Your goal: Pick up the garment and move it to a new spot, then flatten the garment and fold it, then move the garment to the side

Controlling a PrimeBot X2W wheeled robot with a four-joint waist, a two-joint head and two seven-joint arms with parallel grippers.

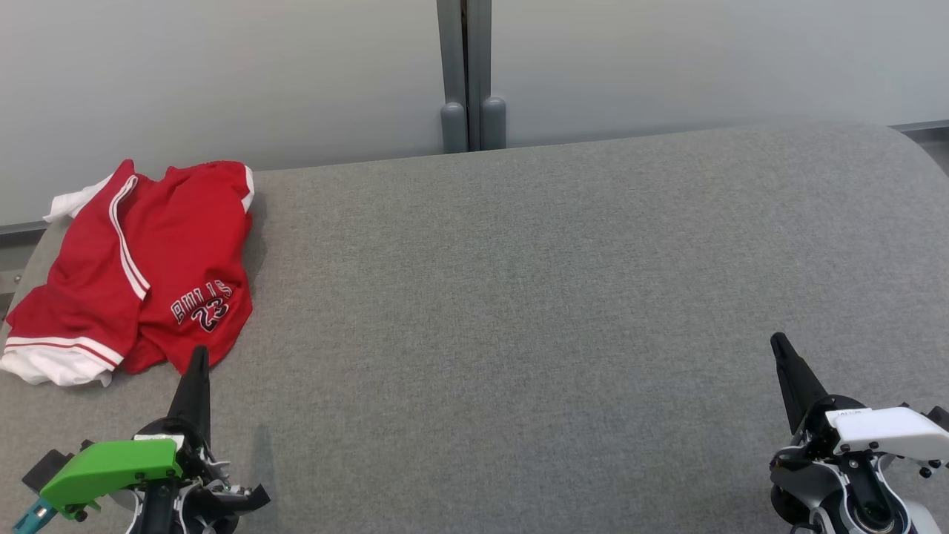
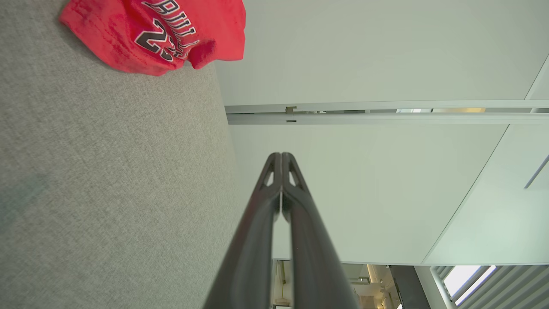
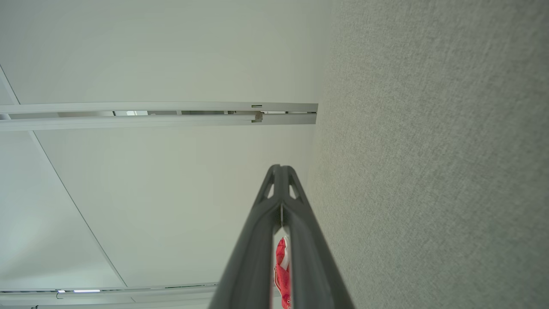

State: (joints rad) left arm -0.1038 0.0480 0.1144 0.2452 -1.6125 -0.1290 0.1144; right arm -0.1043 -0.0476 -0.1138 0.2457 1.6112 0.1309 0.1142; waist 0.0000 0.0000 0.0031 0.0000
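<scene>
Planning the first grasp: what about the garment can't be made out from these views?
Head view: garment lies crumpled; its own folds hide the underside and outline.
Left wrist view: top edge cuts it off.
Right wrist view: right gripper hides all but a red sliver.

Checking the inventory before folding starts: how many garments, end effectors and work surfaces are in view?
Garments: 1, the red garment
End effectors: 2, the left end effector and the right end effector, both shut
Work surfaces: 1, the grey surface
Total: 4
</scene>
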